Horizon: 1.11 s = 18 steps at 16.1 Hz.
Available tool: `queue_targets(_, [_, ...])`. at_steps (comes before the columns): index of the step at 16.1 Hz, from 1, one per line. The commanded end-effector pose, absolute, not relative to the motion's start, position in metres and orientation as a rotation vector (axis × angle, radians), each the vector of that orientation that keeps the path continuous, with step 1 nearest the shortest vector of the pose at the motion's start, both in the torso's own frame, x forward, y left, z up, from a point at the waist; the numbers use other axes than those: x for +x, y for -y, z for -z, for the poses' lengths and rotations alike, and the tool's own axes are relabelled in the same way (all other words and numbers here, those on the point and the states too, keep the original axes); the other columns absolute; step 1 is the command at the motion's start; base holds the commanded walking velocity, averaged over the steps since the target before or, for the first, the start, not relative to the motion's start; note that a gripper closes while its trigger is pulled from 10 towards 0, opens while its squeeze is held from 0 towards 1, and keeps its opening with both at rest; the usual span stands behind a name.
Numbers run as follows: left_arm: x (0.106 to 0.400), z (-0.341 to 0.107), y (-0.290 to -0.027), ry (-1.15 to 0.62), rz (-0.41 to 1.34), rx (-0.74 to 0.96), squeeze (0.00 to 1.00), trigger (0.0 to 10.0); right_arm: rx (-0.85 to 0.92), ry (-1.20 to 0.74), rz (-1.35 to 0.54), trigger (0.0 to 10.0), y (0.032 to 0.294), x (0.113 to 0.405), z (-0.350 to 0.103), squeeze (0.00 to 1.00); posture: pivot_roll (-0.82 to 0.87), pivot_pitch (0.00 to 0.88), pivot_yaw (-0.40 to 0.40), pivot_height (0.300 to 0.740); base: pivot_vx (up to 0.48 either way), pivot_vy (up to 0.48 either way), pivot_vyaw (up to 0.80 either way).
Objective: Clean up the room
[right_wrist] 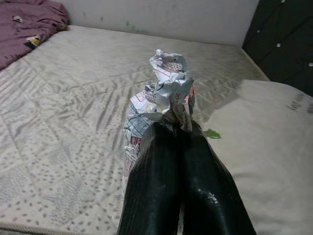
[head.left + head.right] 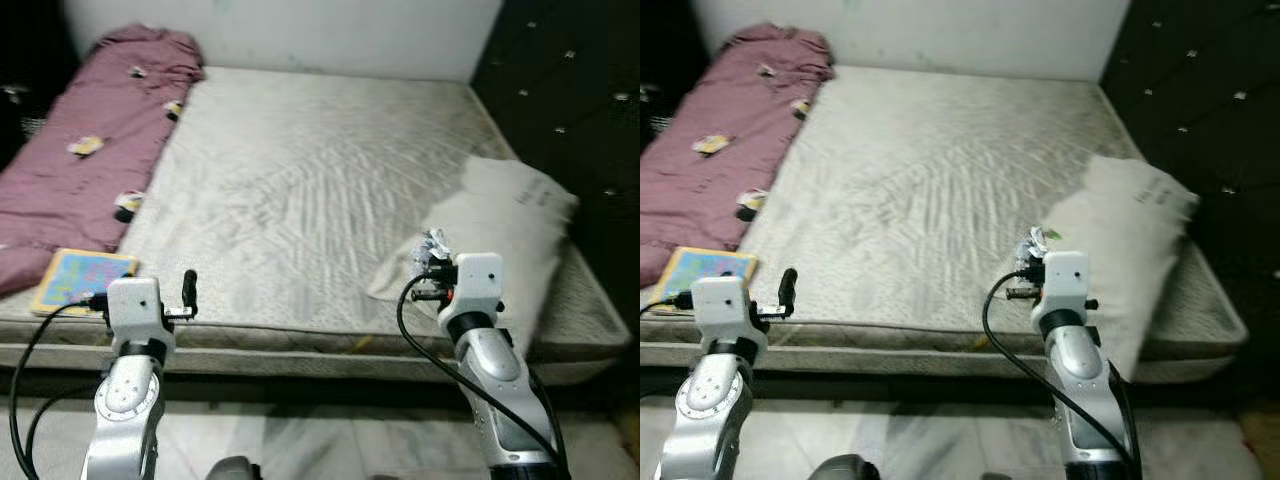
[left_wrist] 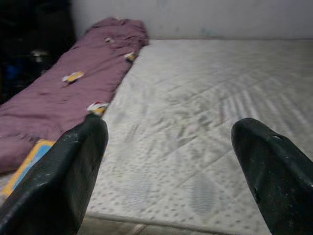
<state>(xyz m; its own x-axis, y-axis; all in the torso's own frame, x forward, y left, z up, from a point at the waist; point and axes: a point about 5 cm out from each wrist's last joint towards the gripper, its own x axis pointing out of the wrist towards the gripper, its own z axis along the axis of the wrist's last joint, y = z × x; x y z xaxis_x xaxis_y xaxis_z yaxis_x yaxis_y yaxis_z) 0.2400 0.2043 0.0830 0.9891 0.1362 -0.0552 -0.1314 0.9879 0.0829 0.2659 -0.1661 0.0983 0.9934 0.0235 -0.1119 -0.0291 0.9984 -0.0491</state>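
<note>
Crumpled wrapper (image 1: 161, 105) clamped in right pincer (image 1: 178, 142), above mattress (image 2: 300, 180).

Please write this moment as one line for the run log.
right tool: shut on crumpled printed paper wrapper, above mattress edge | left tool: open, empty | grey patterned mattress: maroon blanket, white pillow, colourful flat book

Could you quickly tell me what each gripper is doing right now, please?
Left gripper: open, holding nothing, at the mattress edge.
Right gripper: shut on a crumpled wrapper.
</note>
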Motion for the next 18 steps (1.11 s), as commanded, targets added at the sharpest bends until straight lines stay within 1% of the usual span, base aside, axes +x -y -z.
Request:
queue_targets(1, [0.2418, -0.086, -0.2008, -0.043, -0.107, 0.066, 0.0, 10.0, -0.055, -0.125, -0.016, 10.0, 0.1698, 0.2681, -0.0972, 0.0, 0.02, 0.066, -0.037, 0.74, 0.0, 0.0, 0.0])
queue_targets(3, [0.2425, -0.0869, -0.1993, -0.037, -0.092, 0.061, 0.0, 10.0, -0.058, -0.123, -0.013, 10.0, 0.1706, 0.2697, -0.0975, 0.0, 0.02, 0.062, -0.035, 0.74, 0.0, 0.0, 0.0])
queue_targets(18, [0.2417, -0.0866, -0.2007, -0.043, -0.086, 0.075, 0.0, 10.0, -0.076, -0.112, -0.017, 10.0, 0.1715, 0.2771, -0.0999, 0.0, 0.02, 0.075, -0.035, 0.74, 0.254, 0.0, 0.0])
